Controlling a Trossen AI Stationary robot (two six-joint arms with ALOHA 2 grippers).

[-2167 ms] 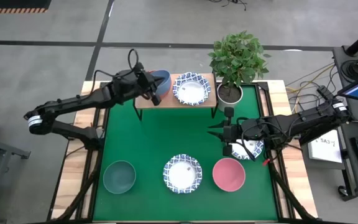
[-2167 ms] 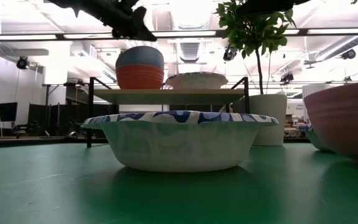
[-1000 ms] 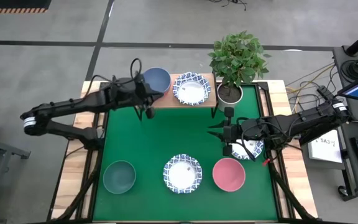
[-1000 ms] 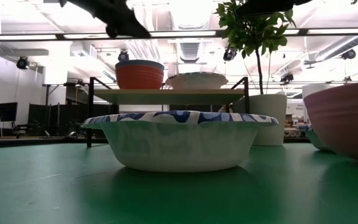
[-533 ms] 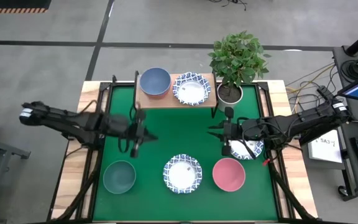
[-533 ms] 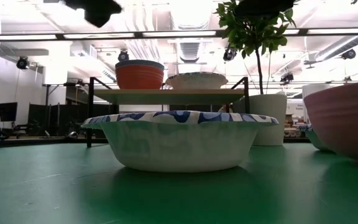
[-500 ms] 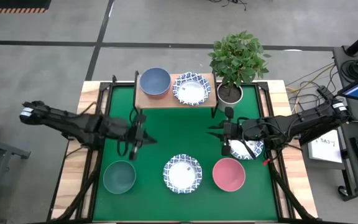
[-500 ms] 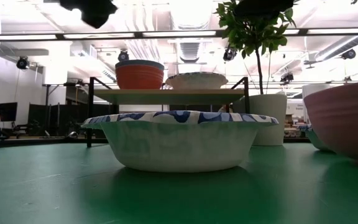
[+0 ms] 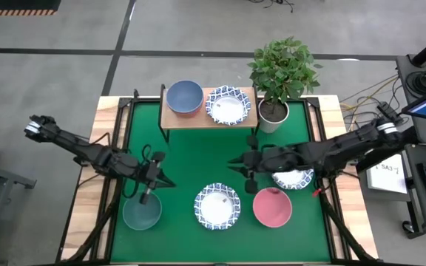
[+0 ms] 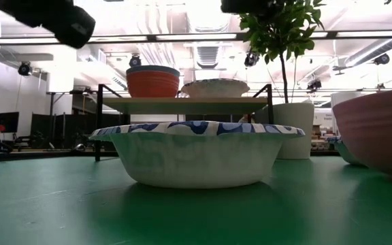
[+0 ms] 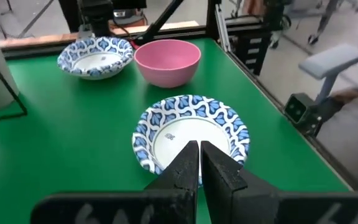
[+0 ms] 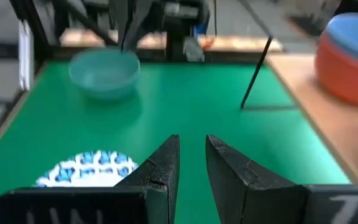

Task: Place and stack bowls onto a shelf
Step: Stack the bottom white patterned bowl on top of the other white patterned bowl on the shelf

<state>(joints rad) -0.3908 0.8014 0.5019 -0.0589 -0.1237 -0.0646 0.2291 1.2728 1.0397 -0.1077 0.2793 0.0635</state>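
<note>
The shelf (image 9: 208,118) stands at the table's far edge. On it a blue bowl (image 9: 184,97) sits nested in a red bowl (image 10: 152,84), with a patterned bowl (image 9: 228,106) beside them. On the green table rest a teal bowl (image 9: 141,210), a patterned bowl (image 9: 217,206), a pink bowl (image 9: 272,207) and another patterned bowl (image 9: 294,179), partly under the right arm. My left gripper (image 9: 165,181) hovers shut just beyond the teal bowl, pointing right. My right gripper (image 9: 234,164) hovers over the table's middle, pointing left, slightly open and empty.
A potted plant (image 9: 279,74) in a white pot stands at the shelf's right end. Bare green table (image 9: 198,155) lies between the shelf and the near row of bowls. Wooden strips border the table's left and right sides.
My left gripper has drawn back from the shelf toward the table's near left and now hangs by the teal bowl. The blue bowl has gone down into the red one. My right gripper has moved left toward the table's middle, uncovering more of the patterned bowl under it.
</note>
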